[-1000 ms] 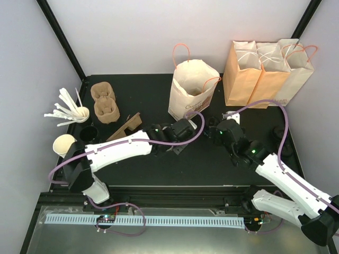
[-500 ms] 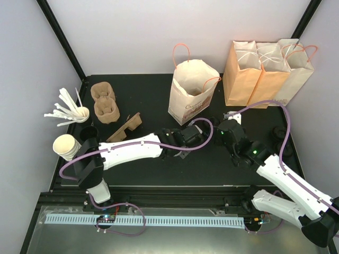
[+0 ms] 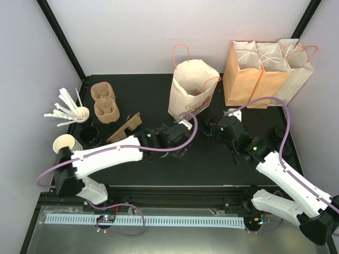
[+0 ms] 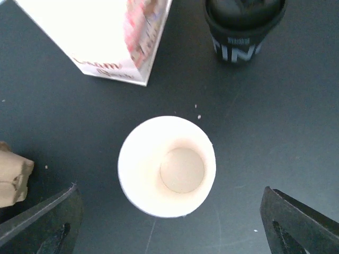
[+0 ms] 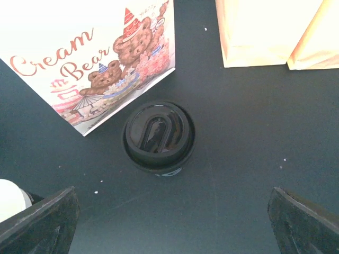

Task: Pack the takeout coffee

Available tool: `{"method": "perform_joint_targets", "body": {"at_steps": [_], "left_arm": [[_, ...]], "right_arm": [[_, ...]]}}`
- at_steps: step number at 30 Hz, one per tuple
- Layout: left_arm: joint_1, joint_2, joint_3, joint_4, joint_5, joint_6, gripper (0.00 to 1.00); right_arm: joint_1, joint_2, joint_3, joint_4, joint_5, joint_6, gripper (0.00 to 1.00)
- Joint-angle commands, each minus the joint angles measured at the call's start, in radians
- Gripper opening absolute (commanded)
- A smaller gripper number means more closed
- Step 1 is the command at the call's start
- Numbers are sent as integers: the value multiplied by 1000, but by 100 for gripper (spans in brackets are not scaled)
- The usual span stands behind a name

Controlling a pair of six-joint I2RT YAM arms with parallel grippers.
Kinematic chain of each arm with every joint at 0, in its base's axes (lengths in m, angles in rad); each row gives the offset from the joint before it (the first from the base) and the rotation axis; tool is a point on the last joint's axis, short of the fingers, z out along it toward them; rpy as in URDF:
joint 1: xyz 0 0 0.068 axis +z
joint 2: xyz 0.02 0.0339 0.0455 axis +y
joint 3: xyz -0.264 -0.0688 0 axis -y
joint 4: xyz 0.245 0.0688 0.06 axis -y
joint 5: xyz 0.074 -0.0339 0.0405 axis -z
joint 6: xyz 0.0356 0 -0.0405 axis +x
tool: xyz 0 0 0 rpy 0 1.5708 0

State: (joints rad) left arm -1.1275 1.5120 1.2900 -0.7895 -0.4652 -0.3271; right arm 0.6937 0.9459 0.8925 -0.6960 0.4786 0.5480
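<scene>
**Task item.** The takeout coffee (image 5: 159, 136) stands upright on the black table (image 5: 249, 159), lid on. In the right wrist view it is at centre frame. In the left wrist view it is at the upper right, cut by the top edge.

**Edges.** In the right wrist view the lid's upper rim lies just beside the bottom corner of the printed paper bag (image 5: 90, 53), which fills the upper left. Whether the two touch cannot be told. The plain brown bags (image 5: 265, 32) stand at the upper right, apart from the coffee, with a strip of bare table between.

**Open room.** Bare table lies to the right of the coffee and below it. In the overhead view the wide band below both grippers is also bare.

**Right gripper** (image 5: 172, 211). Its fingers (image 5: 37, 222) sit in the two bottom corners of its own view, spread wide. Nothing is held, and the coffee sits ahead of them, untouched.

**Left gripper** (image 3: 179, 131). Its fingers (image 4: 47, 222) are spread wide at the bottom corners. A white paper cup (image 4: 167, 166) stands upright and mouth up between them, with a gap on each side. It is not gripped. A brown cardboard piece (image 4: 10, 177) shows at the left edge.

**Overhead, left side.** Brown cup carriers (image 3: 104, 101) and a stack of cups (image 3: 64, 144) sit well apart from the coffee.
</scene>
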Motion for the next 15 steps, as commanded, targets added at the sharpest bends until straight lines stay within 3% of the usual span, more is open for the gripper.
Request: {"method": "perform_joint_targets", "body": {"at_steps": [1,6,10,15], "left_arm": [[24,-181,3,-30,4,-83,97],[238,-441,-251,160,328,-133,98],[372,-593,-412,205,430,-178,99],[466,-656,-485,161,487,-177,99]], "right_arm": [[-26,22,43,-31,25,-13,100],[-59,80,66,-77,11,22,100],[-67,137,72,-88,-39,37,100],[-67,285,161,-203,-19,132,100]]}}
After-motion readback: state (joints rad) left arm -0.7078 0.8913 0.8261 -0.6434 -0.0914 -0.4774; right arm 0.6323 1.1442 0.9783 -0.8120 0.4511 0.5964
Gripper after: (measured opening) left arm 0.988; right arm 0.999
